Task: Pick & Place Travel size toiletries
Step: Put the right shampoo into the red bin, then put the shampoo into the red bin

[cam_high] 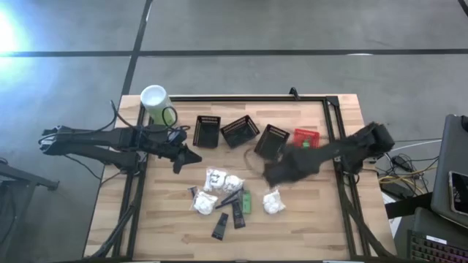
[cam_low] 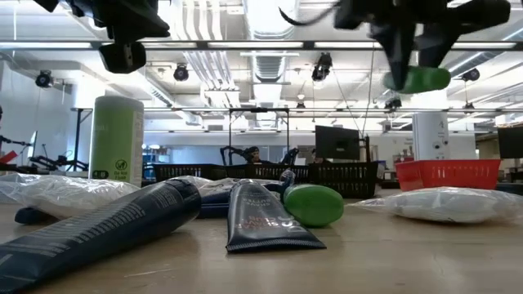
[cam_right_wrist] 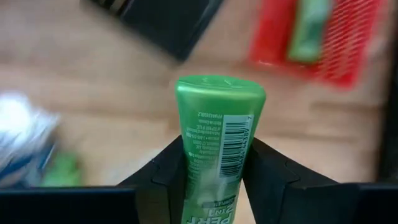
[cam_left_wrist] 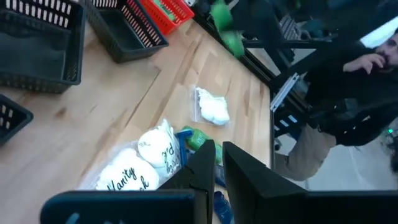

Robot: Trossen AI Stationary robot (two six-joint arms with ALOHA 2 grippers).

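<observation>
The toiletries lie mid-table: white crinkly packets [cam_high: 214, 179] [cam_high: 273, 203], a green tube [cam_high: 246, 201] and dark slim tubes [cam_high: 238, 214], all flat on the wood. In the low view a dark tube [cam_low: 257, 216] and a green tube [cam_low: 315, 204] lie close by. My right gripper [cam_high: 279, 171] hovers over the table's right half, shut on another green tube [cam_right_wrist: 214, 130]. My left gripper [cam_high: 191, 155] hangs shut above the table, left of the pile, near a lettered white packet [cam_left_wrist: 146, 158]. My right gripper pinches the green tube's body [cam_right_wrist: 211, 165] between its two fingers [cam_right_wrist: 168, 168], back from the rounded cap end [cam_right_wrist: 219, 87], which points away from the wrist. The fingers come from above. The tube [cam_low: 417, 79] lies roughly level below them, lifted clear of the table.
Three black slotted baskets [cam_high: 207, 130] [cam_high: 240, 130] [cam_high: 272, 139] and a red one [cam_high: 306, 137], holding something green [cam_right_wrist: 309, 31], line the far side. A tall pale-green canister [cam_high: 155, 102] stands at the far left. A person [cam_left_wrist: 364, 68] sits beyond the table's right edge.
</observation>
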